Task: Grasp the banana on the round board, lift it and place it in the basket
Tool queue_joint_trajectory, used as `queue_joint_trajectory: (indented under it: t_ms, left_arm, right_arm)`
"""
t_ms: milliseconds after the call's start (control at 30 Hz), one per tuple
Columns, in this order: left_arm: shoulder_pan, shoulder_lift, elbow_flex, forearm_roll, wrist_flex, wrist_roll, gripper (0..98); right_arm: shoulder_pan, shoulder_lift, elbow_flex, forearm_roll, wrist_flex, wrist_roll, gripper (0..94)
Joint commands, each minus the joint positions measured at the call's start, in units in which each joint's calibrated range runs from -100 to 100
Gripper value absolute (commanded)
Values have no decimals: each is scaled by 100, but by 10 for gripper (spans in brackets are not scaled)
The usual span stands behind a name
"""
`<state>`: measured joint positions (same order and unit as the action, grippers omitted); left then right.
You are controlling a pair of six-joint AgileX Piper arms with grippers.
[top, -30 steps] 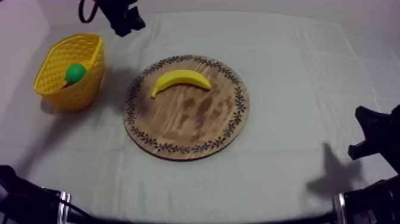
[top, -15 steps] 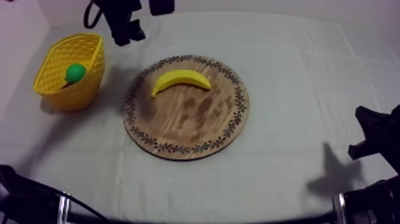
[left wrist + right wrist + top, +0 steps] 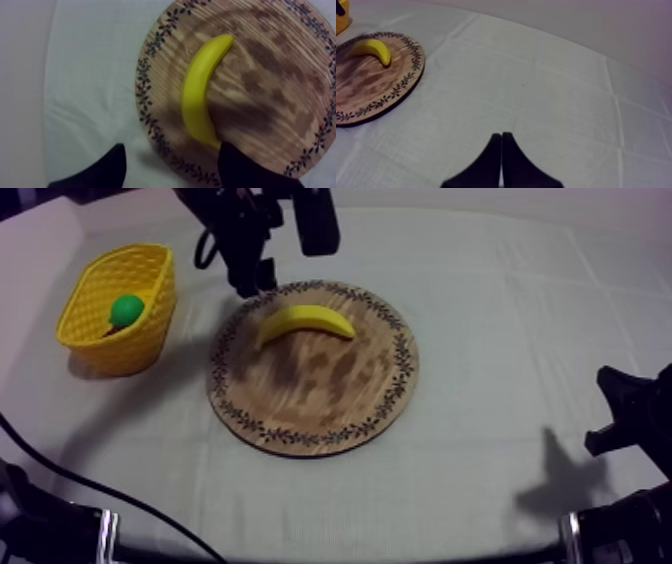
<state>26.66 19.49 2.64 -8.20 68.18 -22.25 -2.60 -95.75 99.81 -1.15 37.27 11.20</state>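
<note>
Clearly the left gripper (image 3: 172, 147) is nearer — fingers wide, empty, over the wooden board (image 3: 320, 413) at its rim. The banana (image 3: 202, 95) lies on the board just ahead, long axis pointing away, seemingly offset toward one finger — right gripper (image 3: 501, 145), pinched narrow, well apart.

Bare wood lies all round the banana (image 3: 305, 320) on the board (image 3: 313, 403), and nothing else there blocks a grasp. The left gripper (image 3: 172, 167) hangs over the board's rim beside the banana's end, its fingers (image 3: 112, 167) apart with a free gap between them. A strip of bare surface (image 3: 195, 358) separates board and basket (image 3: 120, 348). The basket's mouth opens upward, its wall stands in the way from the side, and a green fruit (image 3: 126, 310) takes up part of the inside. The right gripper (image 3: 501, 160), fingers together, sits well apart from the board over bare surface
</note>
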Motion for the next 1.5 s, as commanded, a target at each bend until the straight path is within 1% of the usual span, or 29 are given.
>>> queue_joint_trajectory:
  t_ms: [0, 333, 800, 1033, 1467]
  left_arm:
    - [15, 220, -53, 15, -45, 22, 671]
    - [67, 1026, -214, 58, -158, 76, 648]
    - [132, 1833, -605, 137, -498, 113, 608]
    - [148, 2117, -763, 91, -586, 154, 597]
    - [77, 2594, -1076, -54, -876, 185, 575]
  right_arm:
    - [0, 0, -3, 0, -1, 1, 3]
    - [0, 0, -3, 0, -1, 1, 3]
    - [0, 0, -3, 0, -1, 1, 3]
    - [0, 0, -3, 0, -1, 1, 3]
    - [0, 0, -3, 0, -1, 1, 3]
